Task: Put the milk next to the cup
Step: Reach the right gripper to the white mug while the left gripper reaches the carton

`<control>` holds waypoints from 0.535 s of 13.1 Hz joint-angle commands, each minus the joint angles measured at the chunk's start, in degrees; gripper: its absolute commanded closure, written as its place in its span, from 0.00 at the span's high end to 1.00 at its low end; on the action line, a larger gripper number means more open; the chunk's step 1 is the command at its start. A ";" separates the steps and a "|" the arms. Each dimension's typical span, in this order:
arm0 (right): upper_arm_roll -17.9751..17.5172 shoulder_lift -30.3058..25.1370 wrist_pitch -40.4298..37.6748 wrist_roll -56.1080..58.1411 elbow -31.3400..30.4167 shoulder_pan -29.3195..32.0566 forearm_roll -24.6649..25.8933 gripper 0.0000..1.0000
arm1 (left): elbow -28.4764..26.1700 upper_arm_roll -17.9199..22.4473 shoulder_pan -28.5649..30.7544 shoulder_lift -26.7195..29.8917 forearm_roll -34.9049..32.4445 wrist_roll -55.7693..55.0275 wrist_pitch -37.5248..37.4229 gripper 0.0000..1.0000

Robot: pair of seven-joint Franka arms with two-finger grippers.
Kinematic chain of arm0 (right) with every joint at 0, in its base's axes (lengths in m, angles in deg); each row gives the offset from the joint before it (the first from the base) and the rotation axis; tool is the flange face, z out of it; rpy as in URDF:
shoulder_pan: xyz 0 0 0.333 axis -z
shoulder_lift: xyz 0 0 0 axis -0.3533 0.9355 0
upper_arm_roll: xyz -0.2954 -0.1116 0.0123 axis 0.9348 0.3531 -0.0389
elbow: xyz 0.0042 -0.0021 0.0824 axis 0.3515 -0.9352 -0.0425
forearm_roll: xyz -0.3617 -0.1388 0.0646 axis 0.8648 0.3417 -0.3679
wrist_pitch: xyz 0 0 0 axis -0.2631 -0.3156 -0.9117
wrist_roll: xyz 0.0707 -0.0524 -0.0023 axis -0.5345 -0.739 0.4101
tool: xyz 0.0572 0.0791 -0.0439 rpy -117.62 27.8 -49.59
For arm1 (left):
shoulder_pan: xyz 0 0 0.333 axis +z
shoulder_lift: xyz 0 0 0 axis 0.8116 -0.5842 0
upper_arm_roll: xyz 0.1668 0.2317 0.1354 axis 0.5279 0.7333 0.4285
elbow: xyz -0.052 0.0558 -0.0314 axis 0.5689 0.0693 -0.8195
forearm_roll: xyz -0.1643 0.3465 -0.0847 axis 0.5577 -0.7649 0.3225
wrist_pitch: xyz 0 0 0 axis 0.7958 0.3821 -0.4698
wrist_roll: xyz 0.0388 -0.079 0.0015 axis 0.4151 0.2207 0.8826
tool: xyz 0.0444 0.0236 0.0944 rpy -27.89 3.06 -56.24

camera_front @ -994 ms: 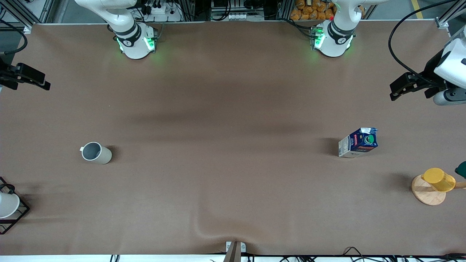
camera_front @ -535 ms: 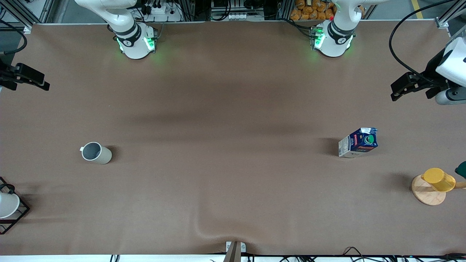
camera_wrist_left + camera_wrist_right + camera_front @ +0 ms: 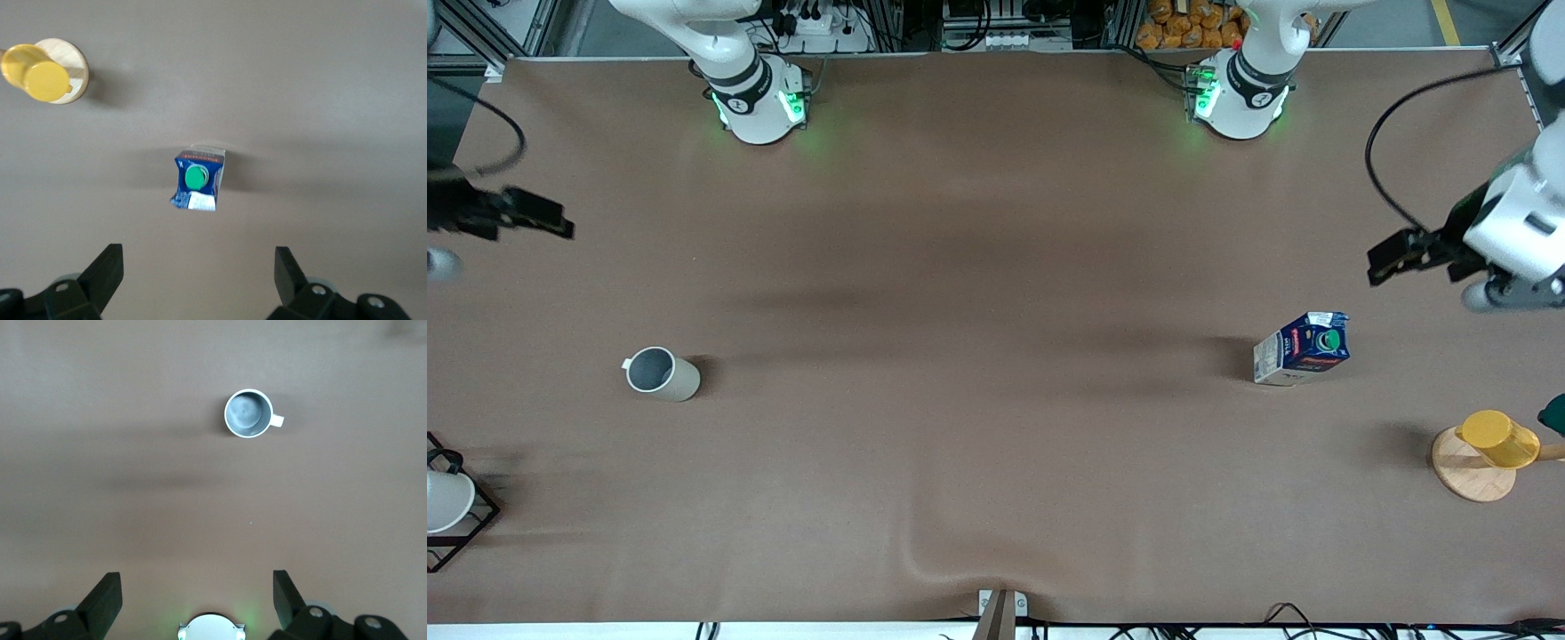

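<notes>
The milk, a dark-blue and white carton with a green cap, stands on the brown table toward the left arm's end. It also shows in the left wrist view. The cup, beige with a grey inside, stands toward the right arm's end and shows in the right wrist view. My left gripper is open and empty, up in the air over the table near the milk, apart from it; in its own view the jaws stand wide. My right gripper is open and empty, high over the table's edge.
A yellow cup on a wooden disc stands nearer to the front camera than the milk. A white cup in a black wire rack sits at the right arm's end. The cloth has a wrinkle near the front edge.
My left gripper has moved lower in the front view, closer to the milk. My right gripper has shifted a little inward over the table. The milk and the cup have not moved.
</notes>
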 commanded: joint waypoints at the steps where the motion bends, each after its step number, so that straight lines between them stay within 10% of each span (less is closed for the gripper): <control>1: -0.12 7.03 4.15 1.37 -1.98 0.27 -0.31 1.00 | -6.67 0.22 0.78 -0.19 1.41 2.08 7.63 1.00; 7: -0.12 8.01 27.87 9.01 -19.38 2.73 0.22 1.00 | -18.54 0.22 2.01 0.16 0.80 2.87 18.44 1.00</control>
